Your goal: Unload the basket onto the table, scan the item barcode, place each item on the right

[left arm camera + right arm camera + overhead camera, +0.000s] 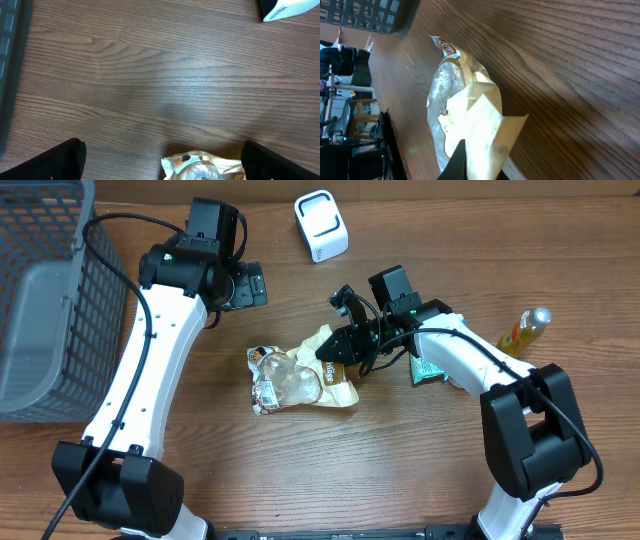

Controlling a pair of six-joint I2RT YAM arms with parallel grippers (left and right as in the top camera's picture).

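A crumpled cream and clear snack bag (295, 377) lies mid-table. My right gripper (338, 348) is shut on the bag's right edge. In the right wrist view the cream wrapper (470, 115) is pinched beside a black finger (456, 162). In the overhead view a barcode shows on the bag's left end. The white scanner (321, 225) stands at the back centre, apart from the bag. My left gripper (248, 285) hovers above the table behind the bag, open and empty. In its wrist view the bag's top (205, 167) shows between the two fingers (60, 160), and the scanner's corner (290, 10) is at the top right.
A grey wire basket (45, 300) fills the left side, and its mesh (365, 15) shows in the right wrist view. A yellow bottle (525, 330) lies at the right. A green packet (430, 370) sits under the right arm.
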